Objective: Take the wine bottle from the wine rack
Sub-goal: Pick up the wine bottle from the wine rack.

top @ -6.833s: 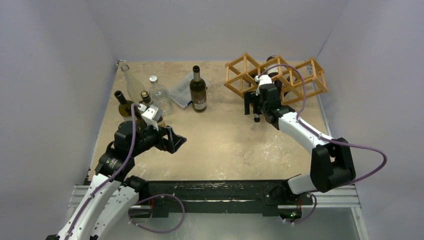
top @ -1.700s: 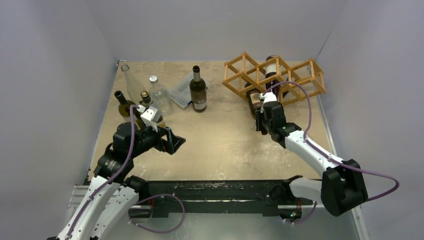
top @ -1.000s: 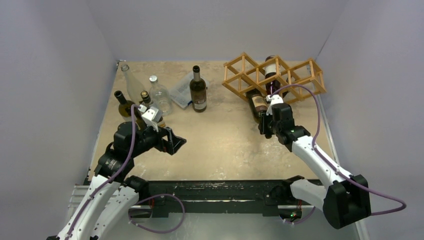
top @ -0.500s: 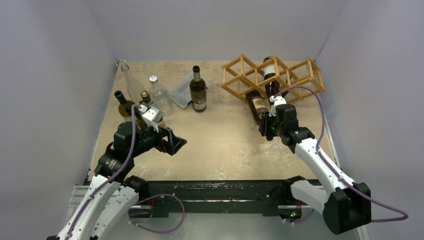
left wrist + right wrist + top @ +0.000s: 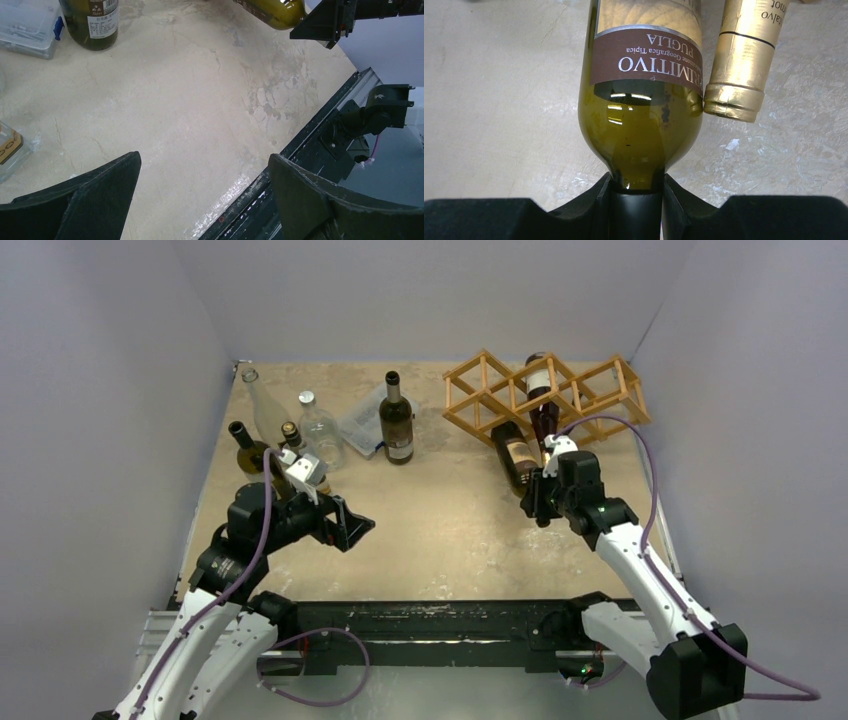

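Our right gripper (image 5: 636, 192) is pinching the dark neck of the green Primitivo wine bottle (image 5: 641, 120), with its fingers pressing in on both sides. The bottle is lying lengthwise over the beige tabletop (image 5: 450, 530), neck toward us and base at the near edge of the wooden wine rack (image 5: 480, 390); we cannot tell whether they are touching. A gold-capped bottle (image 5: 739, 60) is resting in the rack just beside it. Our left gripper (image 5: 204, 157) is hovering well apart, fingers spread wide, holding nothing.
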Robot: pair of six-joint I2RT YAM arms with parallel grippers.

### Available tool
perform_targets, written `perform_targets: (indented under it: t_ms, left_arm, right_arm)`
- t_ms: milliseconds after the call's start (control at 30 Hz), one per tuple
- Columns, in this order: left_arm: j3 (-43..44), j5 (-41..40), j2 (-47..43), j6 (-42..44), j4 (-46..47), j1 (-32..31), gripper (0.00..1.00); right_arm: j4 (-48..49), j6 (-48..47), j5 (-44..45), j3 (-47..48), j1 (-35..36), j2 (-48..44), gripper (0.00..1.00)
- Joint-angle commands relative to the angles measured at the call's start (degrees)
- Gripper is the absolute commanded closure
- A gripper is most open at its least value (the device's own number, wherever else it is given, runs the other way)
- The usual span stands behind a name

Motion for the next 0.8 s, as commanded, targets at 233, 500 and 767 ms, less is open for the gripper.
perform_targets:
  t_ms: [233,500,767]
  left_arm:
    - [0.0,6.2,-0.3,1.3,5.9,0.4,0.0]
    - [-0.2,8.8,-0.3,1.0,7.1,0.4,0.0]
    - [-1.5,14.6,-0.3,0.0,10.7,0.3,0.01]
  right_arm:
    - [5.1,-1.0,-7.4,5.4,-0.3,-5.1,1.0]
    - [4.2,-2.3,-9.8,4.4,-0.4,-5.9,1.0]
    - [4.0,-2.1,-13.4,4.0,-0.3,-5.8,1.0]
